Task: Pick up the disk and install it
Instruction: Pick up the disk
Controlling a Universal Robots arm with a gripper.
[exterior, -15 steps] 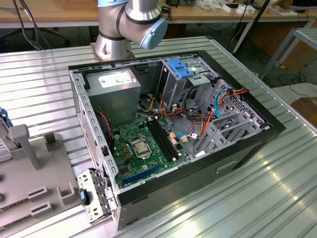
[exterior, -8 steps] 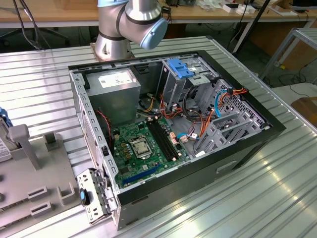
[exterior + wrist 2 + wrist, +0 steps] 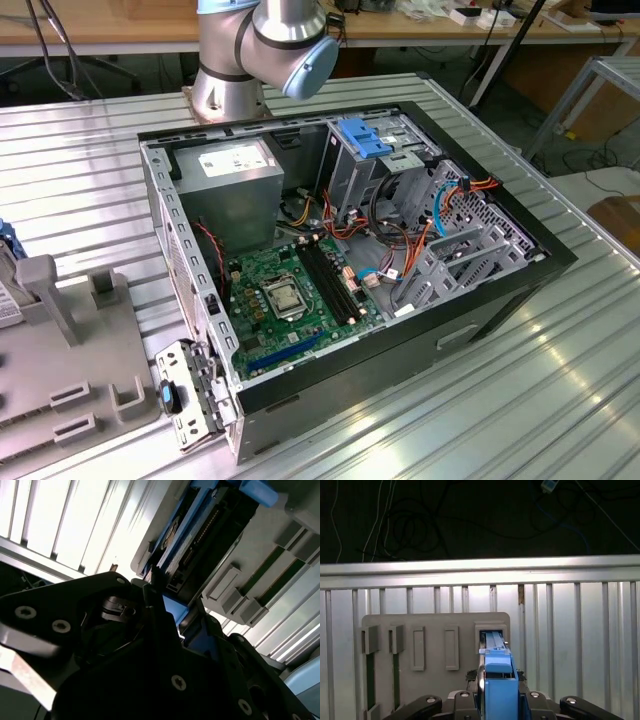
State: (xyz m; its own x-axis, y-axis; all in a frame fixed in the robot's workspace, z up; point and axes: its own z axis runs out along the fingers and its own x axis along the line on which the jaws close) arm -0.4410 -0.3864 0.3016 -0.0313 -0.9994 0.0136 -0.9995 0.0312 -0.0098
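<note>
The disk (image 3: 495, 641) stands on edge in a slot of the grey holder (image 3: 435, 627), its bright blue rail facing the first wrist view. In the second wrist view its dark face (image 3: 192, 535) with the connector row shows between blue rails, still seated in the holder (image 3: 250, 565). My gripper (image 3: 498, 682) straddles the disk's near edge, with a finger (image 3: 480, 682) pressed against each side of the blue rail; it looks shut on the disk. The gripper's black body (image 3: 150, 670) is close in the second wrist view.
The grey holder (image 3: 70, 380) lies at the exterior view's left on the ribbed metal table (image 3: 560, 400). The open computer case (image 3: 480, 330) lies at the middle, with a drive cage topped by a blue clip (image 3: 365, 140), a grey power supply (image 3: 235, 180) and the green motherboard (image 3: 285, 290).
</note>
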